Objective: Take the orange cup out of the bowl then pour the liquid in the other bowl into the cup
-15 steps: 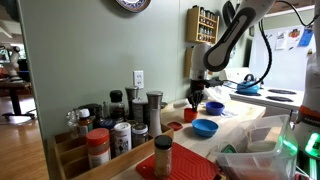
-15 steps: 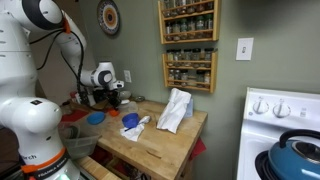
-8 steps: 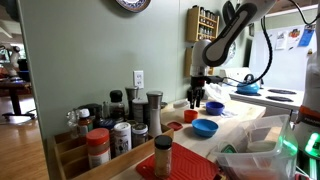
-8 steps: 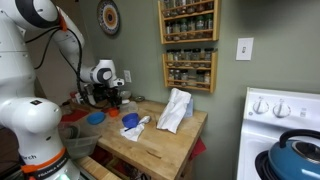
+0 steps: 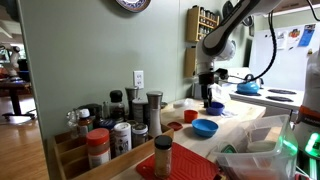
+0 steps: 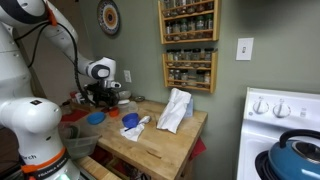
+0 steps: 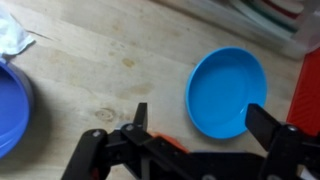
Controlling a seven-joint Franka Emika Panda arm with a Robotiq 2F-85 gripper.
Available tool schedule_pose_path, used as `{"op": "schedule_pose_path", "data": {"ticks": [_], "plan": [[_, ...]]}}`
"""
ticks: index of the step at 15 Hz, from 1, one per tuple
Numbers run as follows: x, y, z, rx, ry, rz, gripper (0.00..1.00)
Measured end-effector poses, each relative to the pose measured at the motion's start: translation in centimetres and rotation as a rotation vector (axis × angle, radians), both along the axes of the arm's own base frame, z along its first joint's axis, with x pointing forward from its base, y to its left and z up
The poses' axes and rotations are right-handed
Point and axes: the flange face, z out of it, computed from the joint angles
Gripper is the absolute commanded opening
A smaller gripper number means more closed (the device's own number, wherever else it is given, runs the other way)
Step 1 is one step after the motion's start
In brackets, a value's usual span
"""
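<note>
My gripper (image 7: 203, 118) stands open above the wooden counter, with nothing between its fingers (image 7: 140, 114). An empty light blue bowl (image 7: 228, 92) lies below its right finger. Only a sliver of the orange cup (image 7: 172, 146) shows, just behind the gripper's body. A darker blue bowl (image 7: 10, 105) is cut off by the left edge, its inside empty. In an exterior view the gripper (image 5: 207, 97) hangs to the right of the orange cup (image 5: 190, 116), between the far blue bowl (image 5: 215, 107) and the near one (image 5: 205, 127). The gripper (image 6: 110, 97) and a blue bowl (image 6: 96, 118) also show from farther away.
A flat red dish (image 5: 175, 127) lies near the cup. Spice jars (image 5: 120, 125) crowd the near end of the counter. A crumpled white cloth (image 6: 175, 108) and a blue-and-white rag (image 6: 131, 123) lie on the wood. A red object (image 7: 308, 90) borders the right edge.
The gripper has opened from shut, risen, and shifted slightly away from the orange cup, which now stands free on the counter.
</note>
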Motion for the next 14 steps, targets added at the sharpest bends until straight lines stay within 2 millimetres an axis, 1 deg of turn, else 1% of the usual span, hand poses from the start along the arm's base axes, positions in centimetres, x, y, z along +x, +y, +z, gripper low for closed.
{"op": "schedule_pose_path", "data": {"ticks": [3,6,8,9,10,11,12,13,14], "plan": [[-1.2,-0.2,-1.0,-0.002,0.056,0.034,1.00],[-1.6,-0.2,-2.1,-0.012,0.069,0.024,1.00],[-1.5,-0.2,-2.8,-0.018,0.051,0.011,0.95],[-1.4,-0.3,-3.1,-0.020,0.040,0.004,0.88],[-1.3,-0.2,-3.4,-0.022,0.031,-0.002,0.72],[-1.2,-0.2,-3.6,-0.023,0.019,-0.007,0.60],[-1.1,-0.2,-3.8,-0.025,0.009,-0.011,0.53],[-1.0,-0.2,-4.0,-0.026,0.000,-0.015,0.51],[-1.0,-0.2,-4.2,-0.026,-0.006,-0.017,0.58]]}}
